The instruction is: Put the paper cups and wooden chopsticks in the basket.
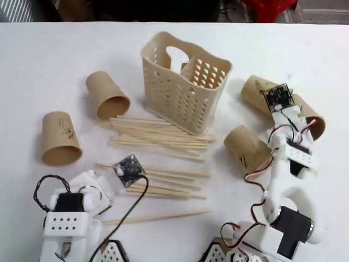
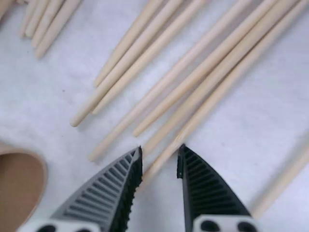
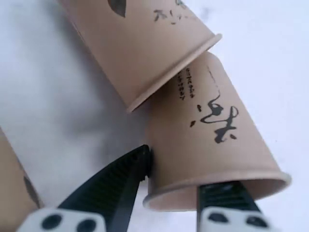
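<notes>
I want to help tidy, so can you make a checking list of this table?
Surface: white table.
Job's things: basket upright; five paper cups lying on their sides outside it; wooden chopsticks scattered in front.
Clutter: nothing seen.
Grippers: left gripper fingers open around one chopstick's end; right gripper open, one finger inside a cup's rim, one outside.
Cables: black cable loops by left arm; red wires along right arm.
Surroundings: red object beyond the table.

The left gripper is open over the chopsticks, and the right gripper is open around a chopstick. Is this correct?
No. The right gripper is open around the rim of a paper cup, not a chopstick, as the right wrist view shows.
</notes>
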Robot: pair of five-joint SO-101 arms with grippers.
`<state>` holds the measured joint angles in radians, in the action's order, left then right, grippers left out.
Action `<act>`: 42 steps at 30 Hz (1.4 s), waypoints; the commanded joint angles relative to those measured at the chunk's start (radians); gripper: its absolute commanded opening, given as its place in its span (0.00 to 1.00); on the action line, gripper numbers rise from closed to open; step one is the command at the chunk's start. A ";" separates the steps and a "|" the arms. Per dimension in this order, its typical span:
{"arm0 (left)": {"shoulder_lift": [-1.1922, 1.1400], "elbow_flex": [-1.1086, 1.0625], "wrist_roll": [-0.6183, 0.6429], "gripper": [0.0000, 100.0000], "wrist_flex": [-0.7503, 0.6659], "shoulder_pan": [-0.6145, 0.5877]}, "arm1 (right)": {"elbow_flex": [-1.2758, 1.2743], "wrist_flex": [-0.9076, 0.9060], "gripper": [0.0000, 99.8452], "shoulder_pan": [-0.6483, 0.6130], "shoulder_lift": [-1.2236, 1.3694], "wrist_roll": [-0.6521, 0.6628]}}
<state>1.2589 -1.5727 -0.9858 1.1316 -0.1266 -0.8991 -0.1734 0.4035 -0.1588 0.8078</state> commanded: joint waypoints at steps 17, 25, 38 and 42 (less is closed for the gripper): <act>-0.008 -0.003 0.015 0.15 -0.018 -0.013 | -0.003 -0.027 0.02 0.200 -0.173 -0.242; -0.008 -0.003 0.015 0.15 -0.018 -0.013 | 0.230 -0.619 0.02 0.107 -0.521 -0.348; -0.008 -0.003 0.055 0.15 -0.028 -0.013 | 0.899 -1.242 0.02 -0.467 -0.556 -0.528; -0.008 -0.003 0.055 0.15 -0.028 -0.013 | 1.045 -1.247 0.02 -0.549 -0.495 -0.583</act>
<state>1.2589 -1.5727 -0.9459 1.1254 -0.1281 0.0184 -1.4177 -0.0844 -0.6836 0.2601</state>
